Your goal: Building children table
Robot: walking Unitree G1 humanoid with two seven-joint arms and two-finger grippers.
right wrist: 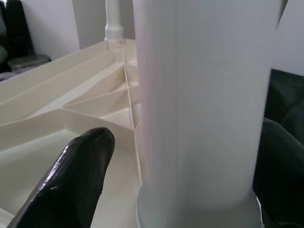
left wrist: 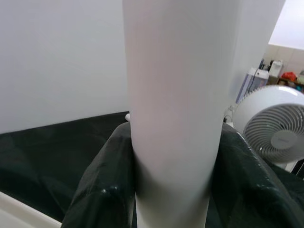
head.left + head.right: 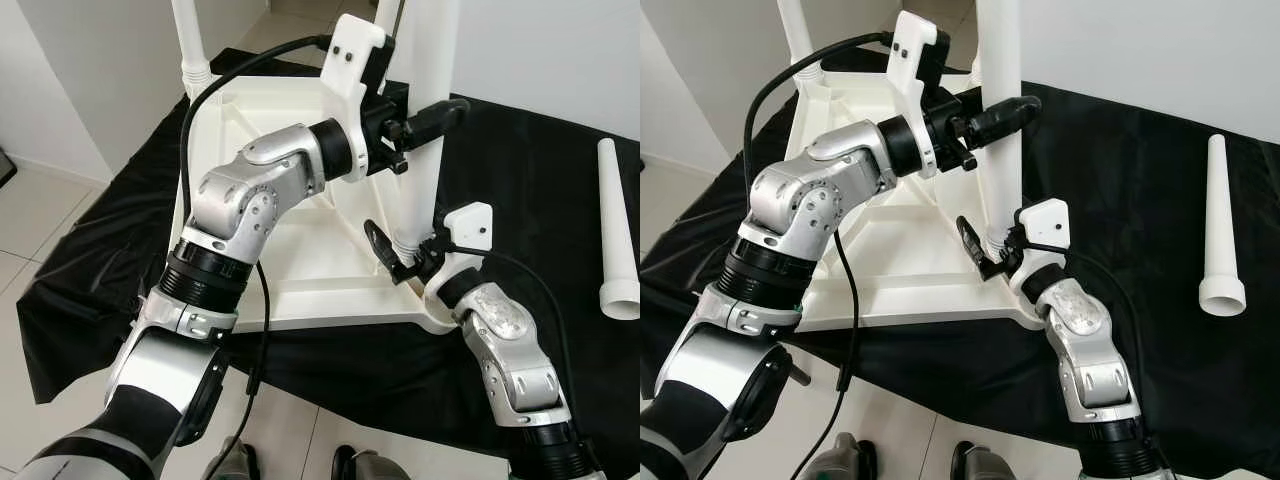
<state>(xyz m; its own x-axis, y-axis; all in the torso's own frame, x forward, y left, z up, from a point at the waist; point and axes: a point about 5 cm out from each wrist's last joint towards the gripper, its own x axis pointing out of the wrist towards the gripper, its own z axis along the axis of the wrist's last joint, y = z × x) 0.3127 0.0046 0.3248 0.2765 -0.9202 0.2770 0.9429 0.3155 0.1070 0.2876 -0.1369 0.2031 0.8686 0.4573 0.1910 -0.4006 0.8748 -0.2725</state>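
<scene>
A white table top (image 3: 300, 260) lies upside down on a black cloth (image 3: 540, 180). A white leg (image 3: 420, 180) stands upright in its near right corner. My left gripper (image 3: 430, 120) is shut on this leg at mid height, and its black fingers (image 2: 99, 190) press both sides. My right gripper (image 3: 408, 250) is down at the leg's base, open; one finger (image 1: 71, 180) stands apart from the leg (image 1: 204, 109) and the other is behind it. A second leg (image 3: 190, 40) stands at the far left corner. A loose leg (image 3: 618, 230) lies on the cloth to the right.
The cloth covers a pale tiled floor (image 3: 40, 220) with white walls behind. A white fan (image 2: 275, 128) stands beyond the cloth. My feet (image 3: 975, 465) are at the cloth's near edge.
</scene>
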